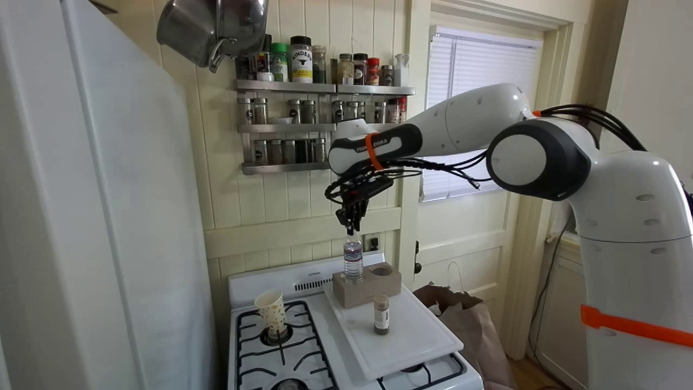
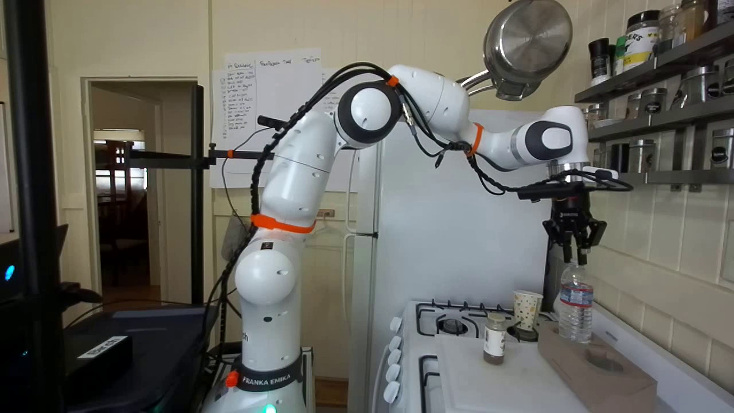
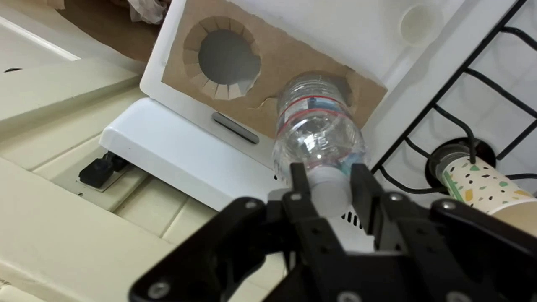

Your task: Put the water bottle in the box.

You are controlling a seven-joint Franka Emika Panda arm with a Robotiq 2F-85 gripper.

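The clear water bottle (image 1: 353, 259) is upright, with a red and blue label, in both exterior views (image 2: 575, 310). My gripper (image 2: 575, 259) points down over its top. In the wrist view my fingers (image 3: 329, 170) lie against both sides of the pale cap, shut on it. The grey-beige box (image 1: 358, 295) stands at the back of the stove, with two round openings in its top. The bottle's lower end is at one opening; I cannot tell how deep it sits. The box's other opening shows its paper flaps in the wrist view (image 3: 222, 58).
The box stands on a white board (image 1: 400, 336) over the stove. A small spice jar (image 1: 381, 315) stands on the board in front of the box. A patterned paper cup (image 1: 272, 311) stands on a burner. Metal spice shelves (image 1: 289, 128) hang on the wall behind. A paper bag (image 1: 471, 330) stands beside the stove.
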